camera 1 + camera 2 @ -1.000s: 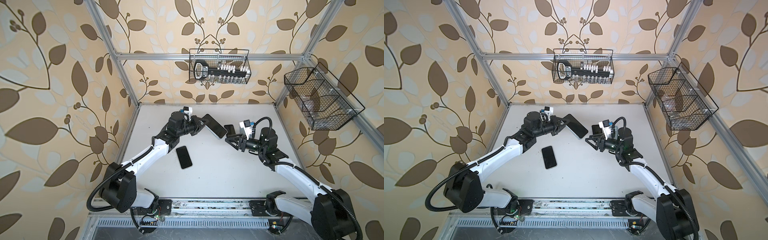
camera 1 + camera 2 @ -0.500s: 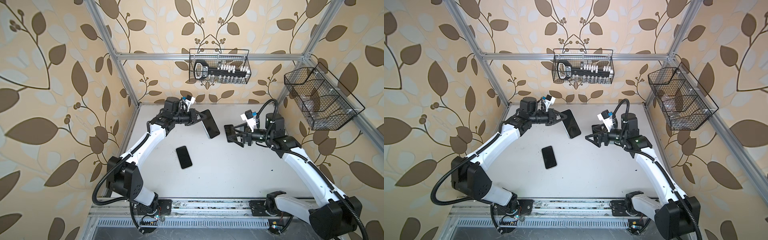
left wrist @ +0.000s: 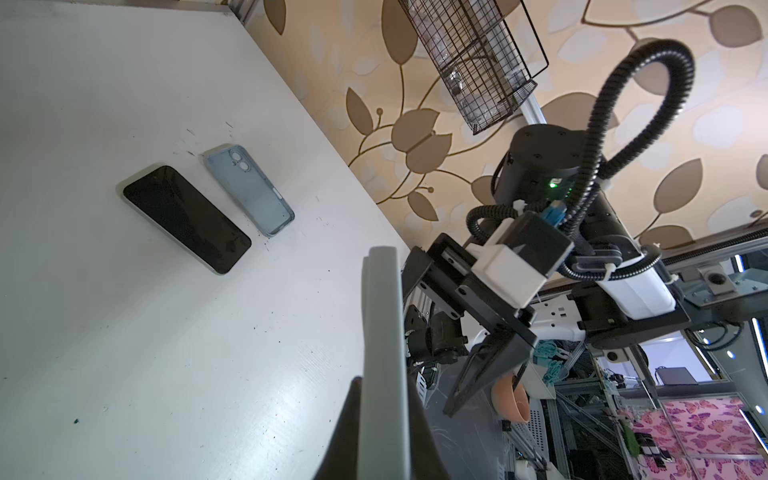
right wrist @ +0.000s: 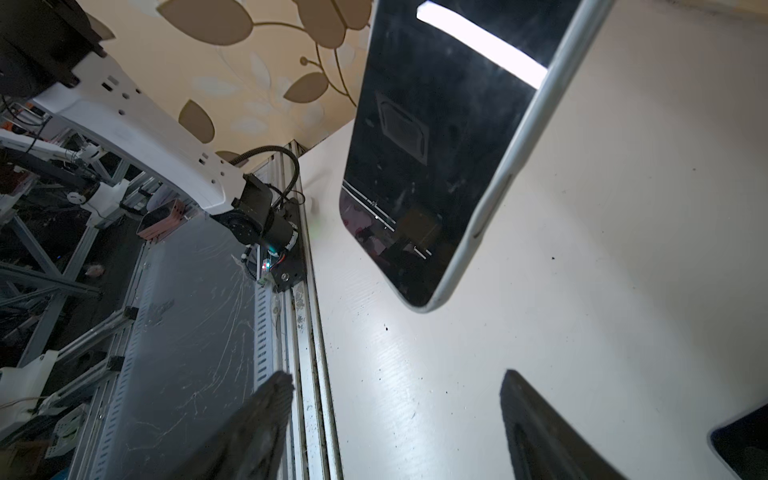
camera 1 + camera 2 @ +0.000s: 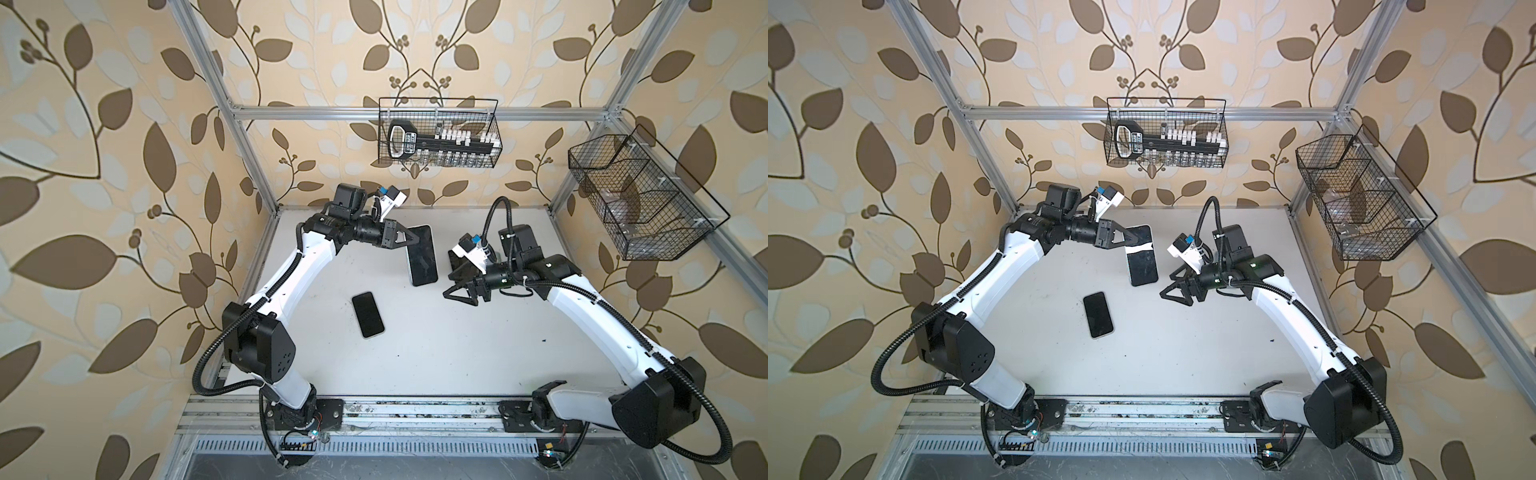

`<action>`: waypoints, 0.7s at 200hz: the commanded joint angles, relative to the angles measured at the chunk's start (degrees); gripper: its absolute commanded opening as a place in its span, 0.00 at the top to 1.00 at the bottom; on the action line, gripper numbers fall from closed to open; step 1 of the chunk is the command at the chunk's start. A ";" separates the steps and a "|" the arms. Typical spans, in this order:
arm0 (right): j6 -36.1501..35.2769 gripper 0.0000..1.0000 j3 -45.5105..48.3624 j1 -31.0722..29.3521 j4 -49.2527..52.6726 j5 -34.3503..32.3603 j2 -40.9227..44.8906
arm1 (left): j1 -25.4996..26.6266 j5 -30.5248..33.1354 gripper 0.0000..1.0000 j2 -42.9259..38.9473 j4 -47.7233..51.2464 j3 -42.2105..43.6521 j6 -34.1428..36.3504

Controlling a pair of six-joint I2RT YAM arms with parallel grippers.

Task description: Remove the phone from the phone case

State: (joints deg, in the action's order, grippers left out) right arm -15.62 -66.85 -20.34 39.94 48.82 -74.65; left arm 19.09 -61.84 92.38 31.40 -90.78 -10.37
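The phone (image 5: pixel 424 259) (image 5: pixel 1142 259) hangs in the air above the back of the table, dark screen up, still inside its pale grey phone case (image 4: pixel 519 166). My left gripper (image 5: pixel 409 241) (image 5: pixel 1133 239) is shut on its far end. The left wrist view shows the case edge-on (image 3: pixel 382 332), pinched in that gripper (image 3: pixel 384 390). My right gripper (image 5: pixel 448 286) (image 5: pixel 1166 285) stands open just right of the phone's near end, not touching it. In the right wrist view the screen (image 4: pixel 436 166) lies beyond the open right gripper (image 4: pixel 395 374), which holds nothing.
A bare black phone (image 5: pixel 368 314) (image 5: pixel 1098 314) lies on the white table (image 5: pixel 457 353). The left wrist view shows another black phone (image 3: pixel 187 220) and an empty light blue case (image 3: pixel 249 189) on the table near the right wall. Wire baskets (image 5: pixel 438 133) (image 5: pixel 640 199) hang on the walls.
My left arm has risen and swung the cased phone so its free end points toward the front. My right arm lifted too, and its open gripper shifted slightly toward the front.
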 commanded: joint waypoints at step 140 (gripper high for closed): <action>-8.47 0.49 -9.09 -3.92 5.58 -0.96 -9.08 | 0.68 -7.20 1.00 -1.32 -0.43 -1.12 3.76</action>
State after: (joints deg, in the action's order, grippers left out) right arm -21.37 -73.30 -23.90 44.03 46.70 -82.76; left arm 19.18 -64.60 92.40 32.97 -90.78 -7.38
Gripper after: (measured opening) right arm 0.524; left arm 0.117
